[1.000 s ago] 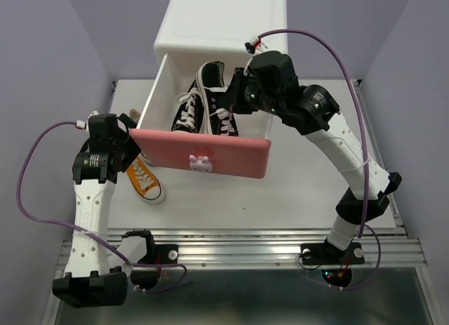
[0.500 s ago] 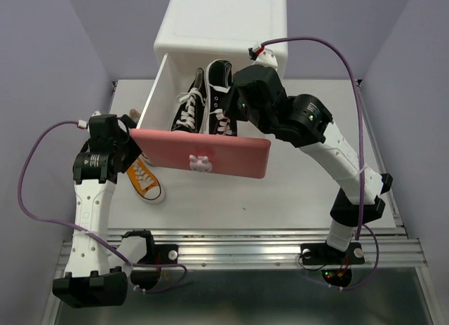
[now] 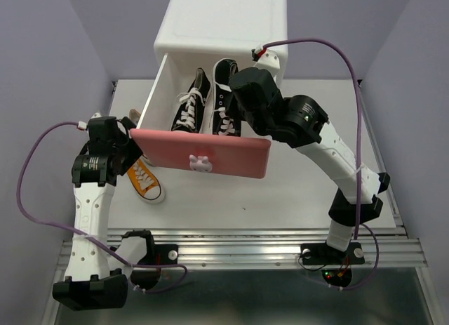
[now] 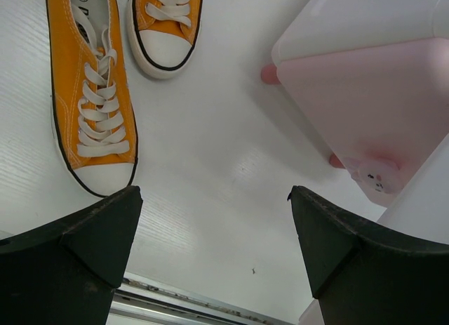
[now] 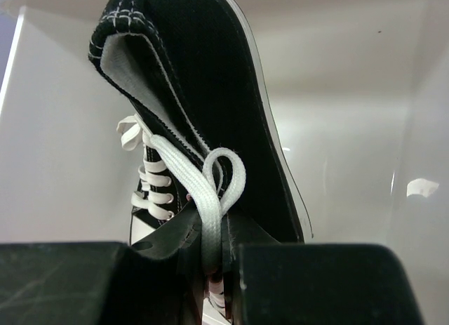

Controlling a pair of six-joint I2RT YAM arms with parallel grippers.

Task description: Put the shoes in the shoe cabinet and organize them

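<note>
Right wrist, black canvas sneaker (image 5: 210,86), white looped lace (image 5: 224,176), grey lining (image 5: 140,86)

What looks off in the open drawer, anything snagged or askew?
The right gripper is shut on the right-hand black sneaker with a lace loop pinched between its fingers; it may snag on release. Otherwise it sits beside the other black sneaker, toes toward the drawer front.
</note>
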